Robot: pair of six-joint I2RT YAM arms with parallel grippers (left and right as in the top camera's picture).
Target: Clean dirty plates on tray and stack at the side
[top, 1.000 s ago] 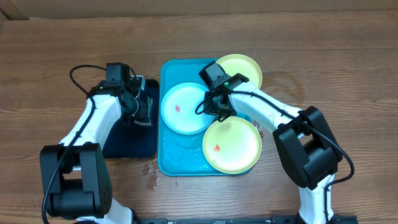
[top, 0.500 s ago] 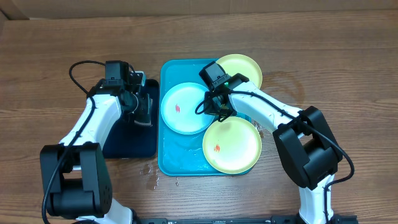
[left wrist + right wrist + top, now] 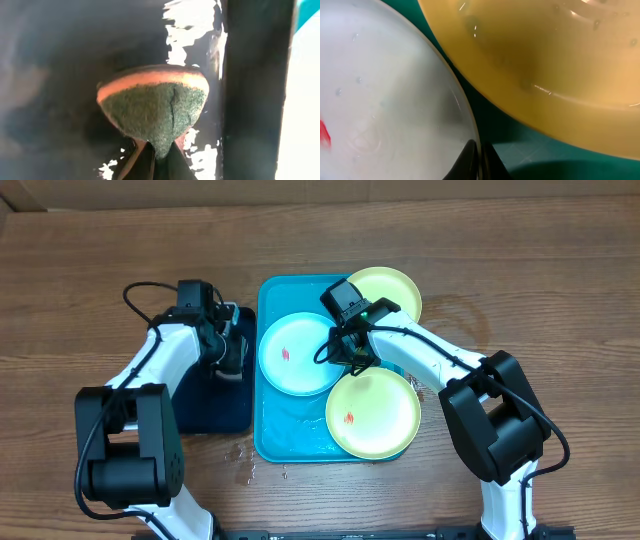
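So the left pincer point(image 3: 156, 160) is clamped on the sponge point(image 3: 152, 107); blue plate point(image 3: 285, 360) sits just to its right, rim pinched by the closed right pincer point(image 3: 480, 159).

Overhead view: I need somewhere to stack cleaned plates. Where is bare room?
Bare table lies right of the tray, widest at the top right corner, and left of the black tray. The tray is crowded: three plates nearly fill it, with the right gripper down between them.
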